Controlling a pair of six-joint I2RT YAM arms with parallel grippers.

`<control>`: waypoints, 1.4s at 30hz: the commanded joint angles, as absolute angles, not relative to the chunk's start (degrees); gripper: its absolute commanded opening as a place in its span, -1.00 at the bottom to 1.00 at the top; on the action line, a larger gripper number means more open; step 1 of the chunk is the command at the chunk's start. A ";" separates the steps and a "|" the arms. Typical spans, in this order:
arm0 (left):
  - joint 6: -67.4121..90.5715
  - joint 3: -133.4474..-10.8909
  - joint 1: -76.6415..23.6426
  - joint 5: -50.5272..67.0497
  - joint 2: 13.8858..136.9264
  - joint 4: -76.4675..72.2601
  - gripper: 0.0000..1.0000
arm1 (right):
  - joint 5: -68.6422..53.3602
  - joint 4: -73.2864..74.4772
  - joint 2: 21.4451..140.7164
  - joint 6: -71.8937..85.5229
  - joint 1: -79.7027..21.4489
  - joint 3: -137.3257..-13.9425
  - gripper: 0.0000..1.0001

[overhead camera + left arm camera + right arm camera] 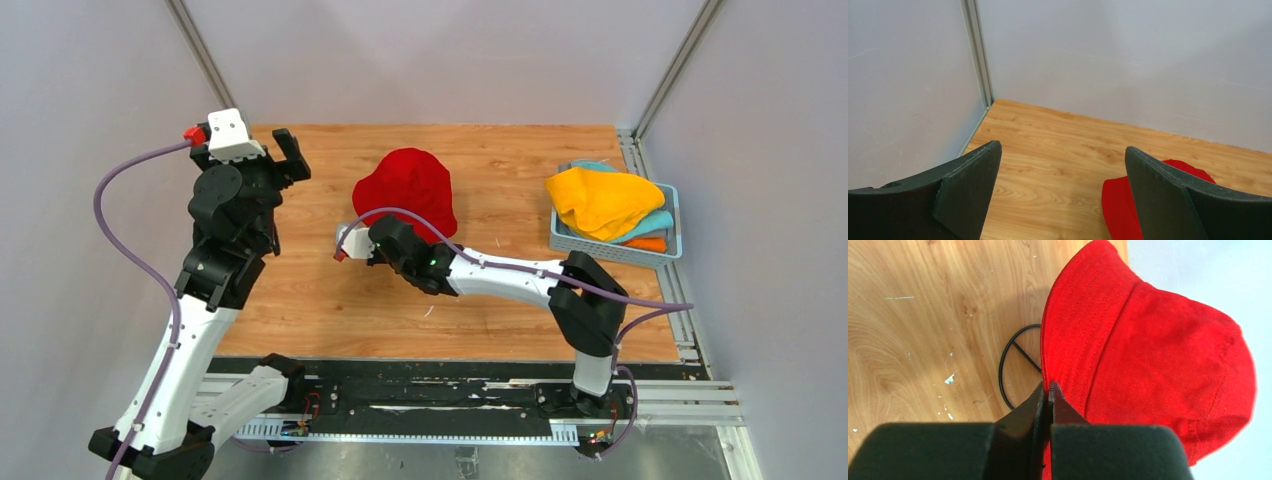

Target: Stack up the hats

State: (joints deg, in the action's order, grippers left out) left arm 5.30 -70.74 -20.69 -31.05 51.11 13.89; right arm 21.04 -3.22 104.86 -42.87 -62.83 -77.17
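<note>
— Wood-plank table, pale grey walls on 3 sides, metal posts in the far corners. Where is the hat being handled?

— The red hat stands domed near the middle of the table, a little towards the far edge. From the right wrist, a black wire ring with a cross bar shows on the planks under its brim. What that ring carries is hidden by the fabric.

— And the right gripper?

— Pinched tight on the near-left edge of the red brim, its 2 fingers pressed together with the cloth between them. The arm reaches in low from the right base.

— The left gripper?

— Spread wide with nothing between the fingers, raised over the far-left part of the table, well apart from the hat. Its camera faces the far-left corner post, with the red hat at lower right behind 1 finger.

— Other hats?

— Piled in a light blue basket at the right edge of the table. A yellow hat lies on top, a teal hat under it, and an orange hat is the lowest I can make out.

— Around all that?

— Purple cables loop from both arms. A black rail runs along the near edge under the bases. Small white flecks dot the wood near the ring.
</note>
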 commanded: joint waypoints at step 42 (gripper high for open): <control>7.79 -70.80 -18.98 -30.47 53.25 11.69 0.96 | 18.94 3.46 95.57 -36.01 -65.04 -72.96 0.68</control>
